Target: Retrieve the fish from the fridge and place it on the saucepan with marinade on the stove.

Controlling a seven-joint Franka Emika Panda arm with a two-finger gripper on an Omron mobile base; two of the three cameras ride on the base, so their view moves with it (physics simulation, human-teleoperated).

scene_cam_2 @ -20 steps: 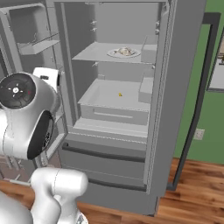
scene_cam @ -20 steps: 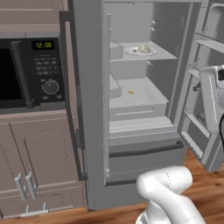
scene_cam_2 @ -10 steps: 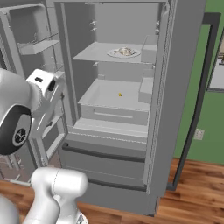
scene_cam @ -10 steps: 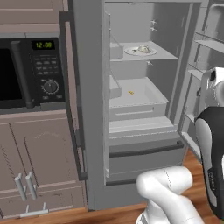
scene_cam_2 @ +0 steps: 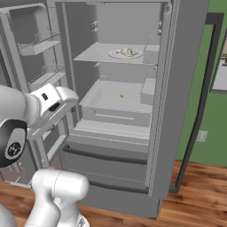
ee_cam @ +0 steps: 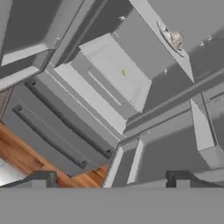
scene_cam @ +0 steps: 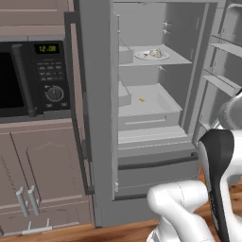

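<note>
My pincer (ee_cam: 109, 179) stands wide open and empty, high in front of the open fridge (scene_cam_2: 186, 88), well apart from the shelves. The fish (scene_cam_2: 127, 52) lies on a white plate (scene_cam_2: 116, 55) on the upper shelf, deep inside; I also see it in my hand view (ee_cam: 175, 39). My risk is the way in: reaching in, my wrist could strike the shelf edge or the door bins (scene_cam_2: 42, 44). Closing too low, I would catch the plate's rim and drag it, not the fish.
</note>
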